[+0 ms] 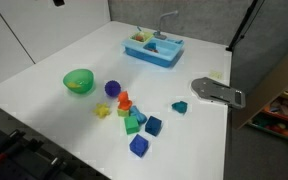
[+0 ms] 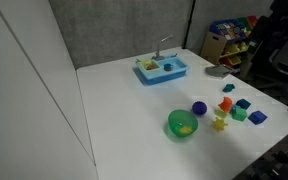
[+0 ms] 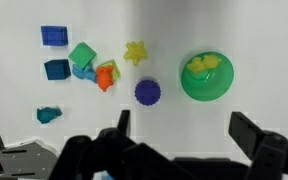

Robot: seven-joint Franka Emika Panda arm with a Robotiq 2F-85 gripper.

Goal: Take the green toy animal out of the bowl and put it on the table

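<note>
The bright green bowl (image 1: pixel 78 81) stands on the white table (image 1: pixel 44 70) and holds a yellow piece; it shows in both exterior views (image 2: pixel 182 124) and in the wrist view (image 3: pixel 206 76). The dark teal-green toy animal (image 1: pixel 179 106) lies on the table, apart from the bowl and beyond the block cluster; in the wrist view (image 3: pixel 49 115) it is at the far left. My gripper (image 3: pixel 184 128) is open and empty, high above the table, with the bowl just past its fingertips. A small black tip of it shows at the top edge of the first exterior view.
A purple round piece (image 3: pixel 147 92), a yellow star (image 3: pixel 135 52), an orange piece (image 3: pixel 106 75), a green cube (image 3: pixel 82 55) and blue blocks (image 3: pixel 54 35) lie between bowl and toy. A blue tray (image 1: pixel 152 48) stands at the back. A grey metal plate (image 1: pixel 216 92) lies near the table edge.
</note>
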